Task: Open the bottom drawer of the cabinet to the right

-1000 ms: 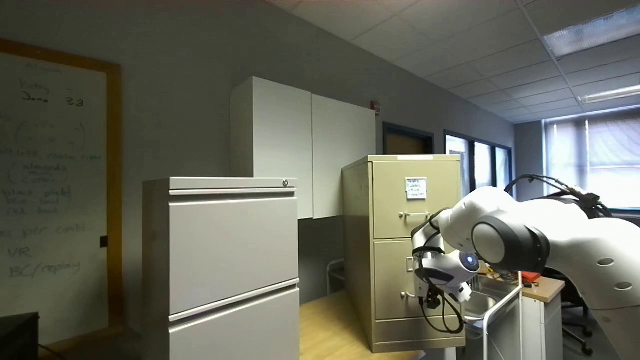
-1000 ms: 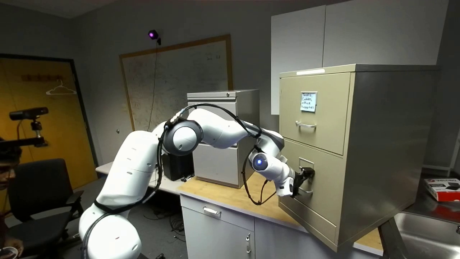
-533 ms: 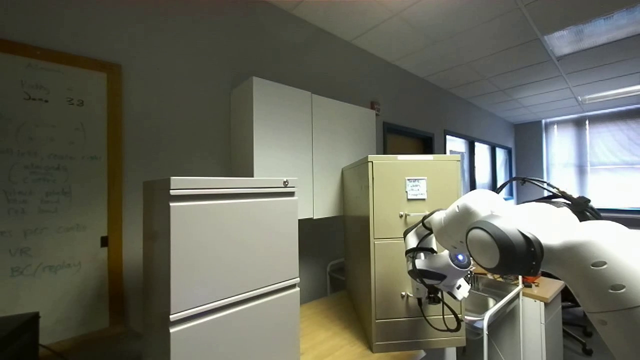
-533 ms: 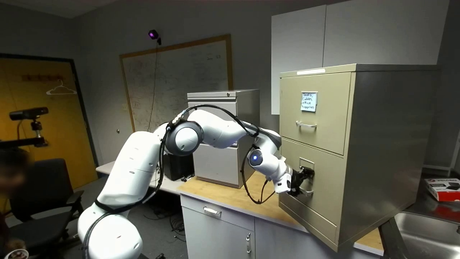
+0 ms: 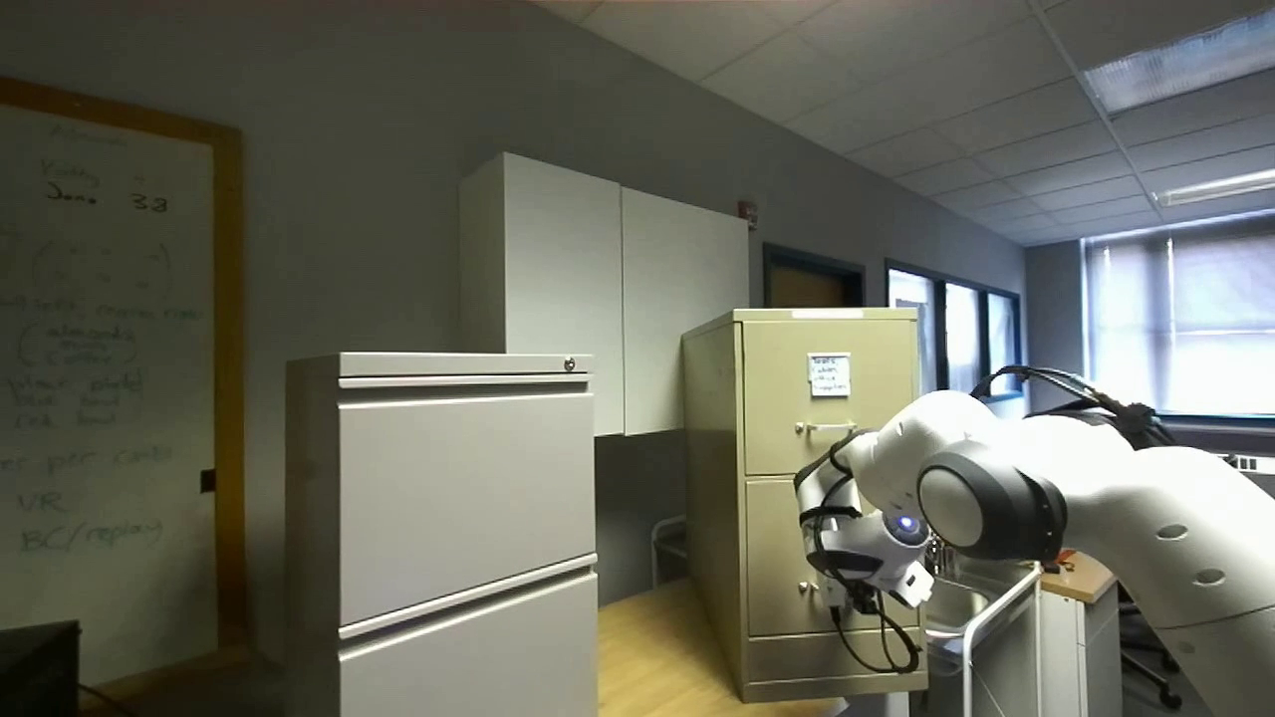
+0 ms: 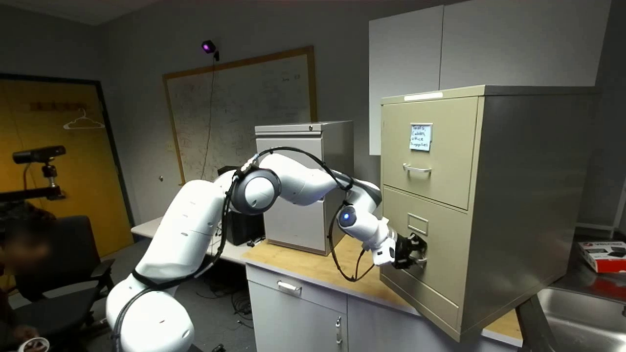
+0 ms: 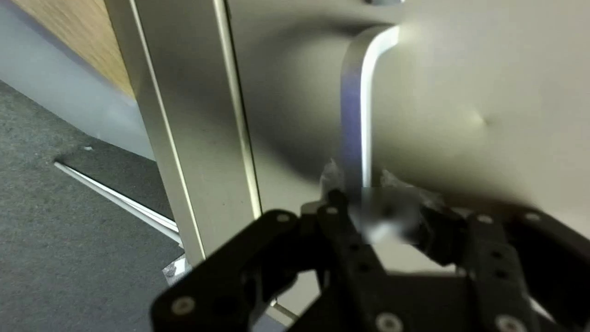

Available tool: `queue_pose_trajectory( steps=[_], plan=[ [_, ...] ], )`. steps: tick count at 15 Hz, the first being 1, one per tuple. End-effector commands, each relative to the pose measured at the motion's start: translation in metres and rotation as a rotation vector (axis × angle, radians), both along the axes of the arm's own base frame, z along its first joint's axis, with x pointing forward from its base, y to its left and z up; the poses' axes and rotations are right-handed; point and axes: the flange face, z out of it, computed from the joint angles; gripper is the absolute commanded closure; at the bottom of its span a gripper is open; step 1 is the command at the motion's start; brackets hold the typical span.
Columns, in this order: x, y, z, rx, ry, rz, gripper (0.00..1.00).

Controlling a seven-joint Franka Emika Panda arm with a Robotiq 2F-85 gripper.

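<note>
Wrist view: black claw [image 7: 382, 210], fingers spread part-way, a bent metal handle [image 7: 357, 106] running in between them, nearer the finger on the picture's left; touch cannot be told, the meeting point being blurred. Shown here alone: crinkled clear film [image 7: 331, 177] at the fingertips; a small dent [image 7: 480, 120] in the drawer front. In an exterior view: tan cabinet [image 6: 481, 210], tall, two drawers, standing on a wood-topped counter [image 6: 313, 264] and reaching out past its front edge; bottom drawer [image 6: 447, 244] flush with the frame, claw at its handle. Particular to this view: lower label holder [image 6: 417, 224], yellow door [image 6: 63, 166], coat hanger [image 6: 83, 120], camera on a stand [image 6: 39, 155]. In an exterior view: white arm [image 5: 1006, 478] before the tan cabinet, its wrist hiding the claw and part of the bottom drawer. Particular to this view: the tan cabinet's opposite side panel [image 5: 712, 518], bright window [image 5: 1180, 319], ceiling light [image 5: 1185, 60]. In both exterior views: grey cabinet [image 5: 468, 498], wall cupboards [image 5: 618, 309], whiteboard [image 5: 110, 398].
</note>
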Motion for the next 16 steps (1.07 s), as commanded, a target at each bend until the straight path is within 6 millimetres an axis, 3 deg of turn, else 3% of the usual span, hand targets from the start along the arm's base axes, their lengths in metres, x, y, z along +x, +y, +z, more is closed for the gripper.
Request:
queue_pose_trajectory(
  steps=[1,6,9,11,12,16],
  plan=[
    [0.036,-0.011,-0.007,-0.023,-0.041,0.044,0.88],
    [0.037,-0.006,-0.009,-0.071,0.011,0.068,0.9],
    [0.011,-0.007,-0.023,-0.048,0.102,0.188,0.92],
    [-0.002,-0.023,-0.038,0.021,0.123,0.274,1.0],
    [-0.01,-0.03,-0.037,0.048,0.123,0.299,0.95],
    [-0.044,-0.049,-0.03,0.237,0.119,0.363,0.96]
  ],
)
